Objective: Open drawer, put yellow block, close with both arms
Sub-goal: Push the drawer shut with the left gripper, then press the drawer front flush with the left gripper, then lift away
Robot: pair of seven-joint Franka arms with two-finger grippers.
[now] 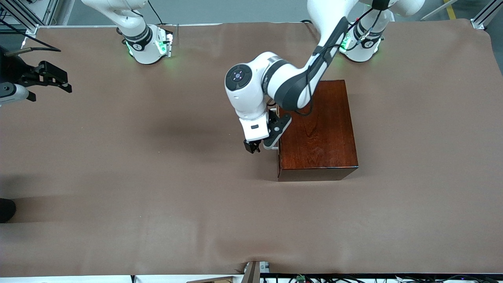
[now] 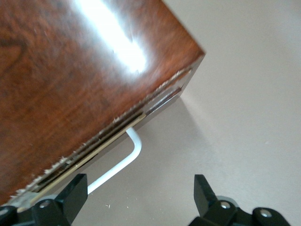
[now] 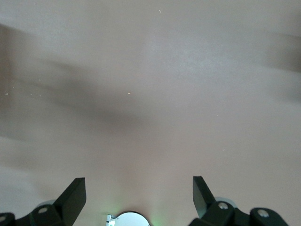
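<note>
Drawer-opening step in hand. Left gripper (image 1: 262,147), fingers spread, moves near the white handle (image 2: 123,162) of the shut drawer (image 2: 141,123); next, pinch and pull. Right gripper (image 1: 53,80) waits, spread. Yellow block unseen.

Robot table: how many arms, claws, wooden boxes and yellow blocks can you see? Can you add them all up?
Arms: 2, the left arm and the right arm
Claws: 2, the left claw by the drawer handle, the right claw over the brown table
Wooden boxes: 1
Yellow blocks: 0 in sight
Total: 5
</note>
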